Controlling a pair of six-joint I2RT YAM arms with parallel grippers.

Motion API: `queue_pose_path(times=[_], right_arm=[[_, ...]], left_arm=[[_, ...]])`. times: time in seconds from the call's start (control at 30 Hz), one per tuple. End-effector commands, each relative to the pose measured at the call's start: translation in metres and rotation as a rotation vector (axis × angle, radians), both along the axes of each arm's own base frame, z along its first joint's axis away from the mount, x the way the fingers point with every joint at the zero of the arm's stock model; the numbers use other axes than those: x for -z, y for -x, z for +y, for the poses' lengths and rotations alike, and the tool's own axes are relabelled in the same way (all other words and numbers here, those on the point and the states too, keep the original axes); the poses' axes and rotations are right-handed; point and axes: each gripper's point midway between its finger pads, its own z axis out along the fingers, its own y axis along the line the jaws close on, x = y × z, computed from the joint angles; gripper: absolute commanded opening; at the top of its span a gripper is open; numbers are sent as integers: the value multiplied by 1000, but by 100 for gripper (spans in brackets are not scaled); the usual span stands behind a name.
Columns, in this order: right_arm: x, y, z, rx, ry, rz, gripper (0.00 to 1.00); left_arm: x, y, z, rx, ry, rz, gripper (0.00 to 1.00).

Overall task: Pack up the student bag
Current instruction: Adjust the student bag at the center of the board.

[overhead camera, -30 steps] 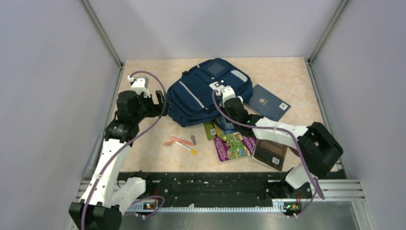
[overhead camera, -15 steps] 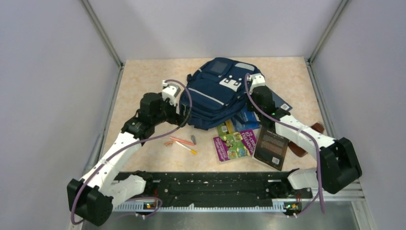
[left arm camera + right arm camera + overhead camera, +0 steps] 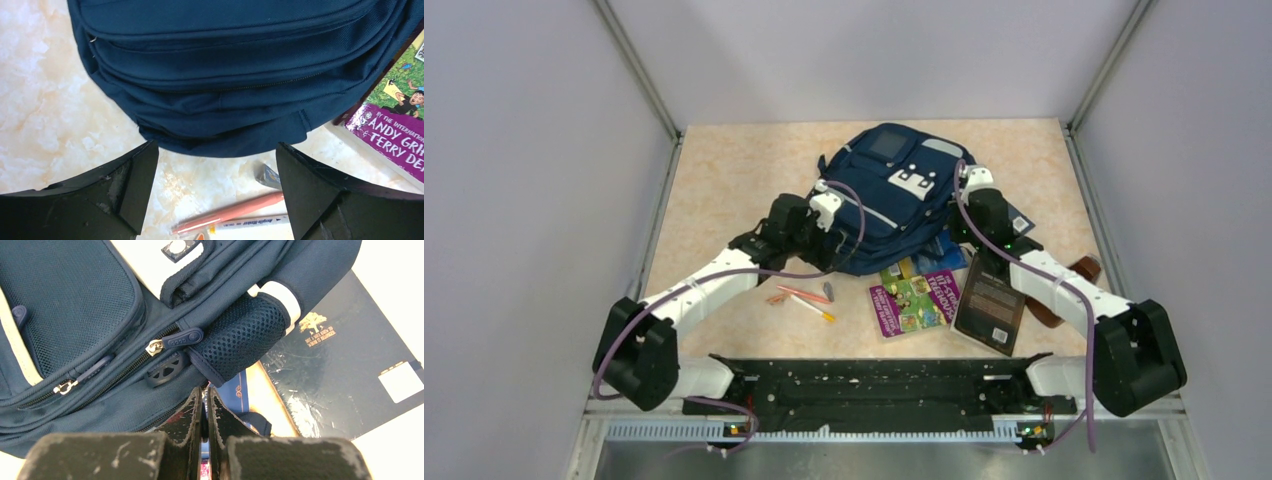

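Shifted toward the far middle of the desk (image 3: 724, 170), the student bag (image 3: 879, 200) lies zipped shut. The left fingers (image 3: 122, 192) have swung in, spread wide at its near edge, and the right fingers (image 3: 182, 420) are pressed together at its side. I judge we're positioning; next I must unzip it for the books (image 3: 914, 297).

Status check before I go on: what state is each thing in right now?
student bag: lying front up, visible zips closed
left gripper: open, empty, at the bag's near edge
right gripper: shut, against the bag's side
purple book: closed, flat
dark book: closed, flat
navy book: closed, partly under bag
pens: lying loose
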Motion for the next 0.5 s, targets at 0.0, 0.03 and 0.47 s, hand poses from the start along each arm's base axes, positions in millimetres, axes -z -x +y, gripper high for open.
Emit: queue_pose_path(times=[0.0,0.03,0.47], right_arm=[[-24,-5,-5,15,-52,-79,0],[-24,-6,-4,12,-57,-80,0],[-25,-4,-6,-5,-79,-70,0]], left_arm=[[-32,-23,-26,98,14,-167,92],[-34,-21,-33,143,15,-188,92],[-5,-3,-70,427,-30,-179,93]])
